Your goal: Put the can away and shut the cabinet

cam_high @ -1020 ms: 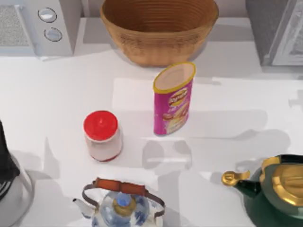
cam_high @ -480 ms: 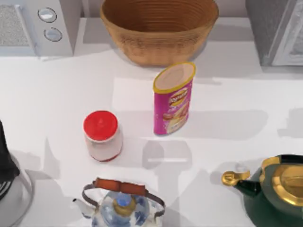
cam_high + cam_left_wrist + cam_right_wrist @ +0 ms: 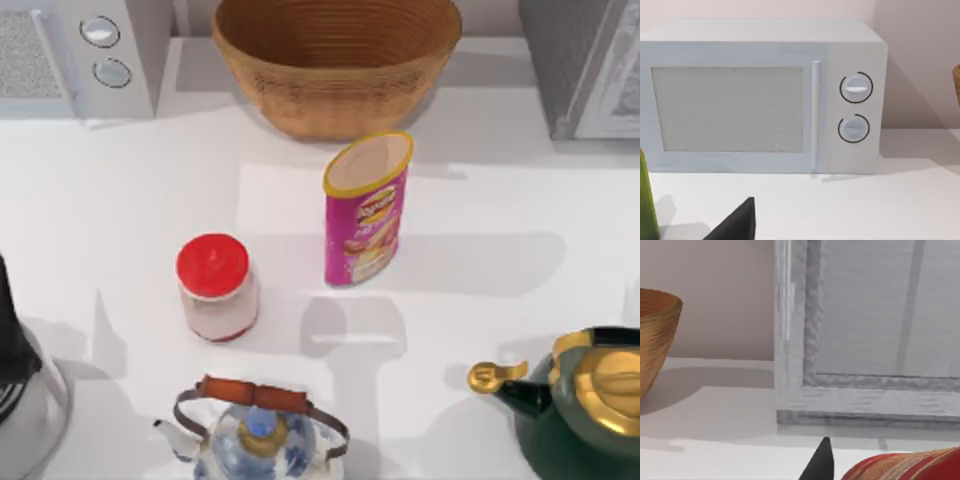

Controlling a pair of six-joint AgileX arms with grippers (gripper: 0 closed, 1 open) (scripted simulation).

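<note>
Shadow at the top view's right edge had shrunk back toward that edge over the last second; nothing else moved. Judged: the right arm was shifting near the cabinet, not yet going for the can.

Can stood upright mid tabletop, just in front of the wicker basket, untouched and well apart from the cabinet at the back right. So the task was barely started: can not picked, cabinet not shut.

Right end effector faced the cabinet front; open or closed, cannot tell. Left end effector sat facing the microwave at the back left, looked parked; open or closed, cannot tell either.

Surface: plain white tabletop, crowded. Red-lidded jar left of the can, blue-white teapot at the front, green kettle front right. Pale wall behind.
</note>
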